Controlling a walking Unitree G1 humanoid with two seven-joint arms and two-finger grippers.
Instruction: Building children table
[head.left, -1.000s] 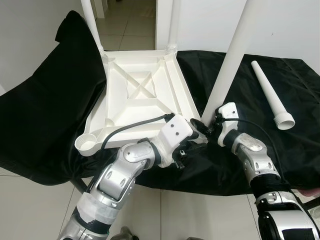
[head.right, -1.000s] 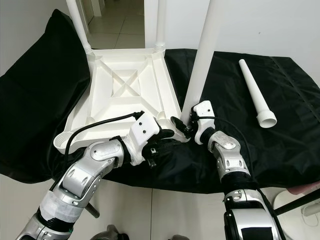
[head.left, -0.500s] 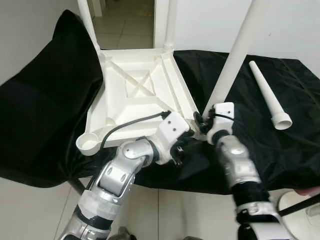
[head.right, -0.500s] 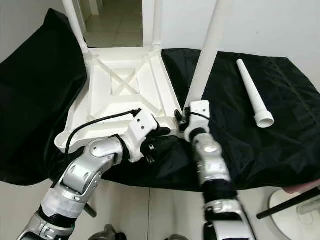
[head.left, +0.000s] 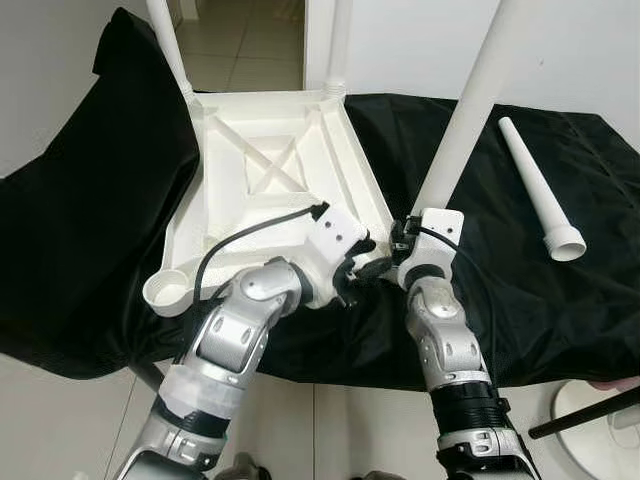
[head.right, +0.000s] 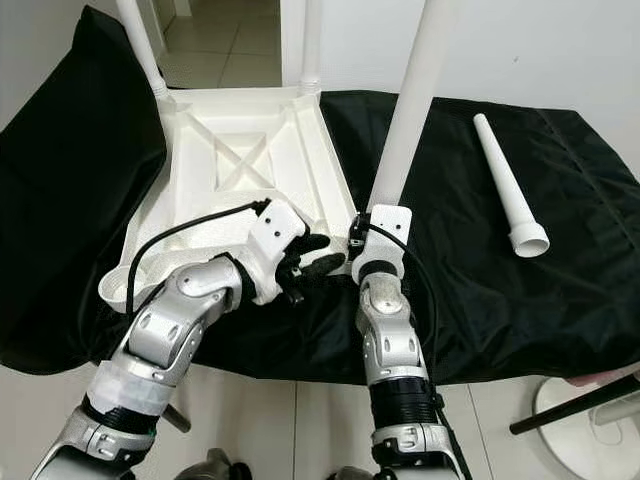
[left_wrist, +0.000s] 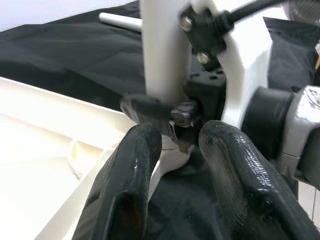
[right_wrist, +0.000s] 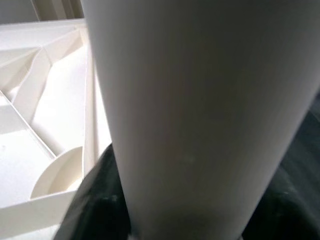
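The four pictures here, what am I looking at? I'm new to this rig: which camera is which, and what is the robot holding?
Two pictures come from the robot's head, looking down; two from its wrists. An upturned white tabletop lies on black cloth. The right gripper clamps a white leg standing at the tabletop's near corner. The left gripper, fingers apart, sits beside that corner. A spare leg lies on the cloth to the right, and one near socket is unfilled.
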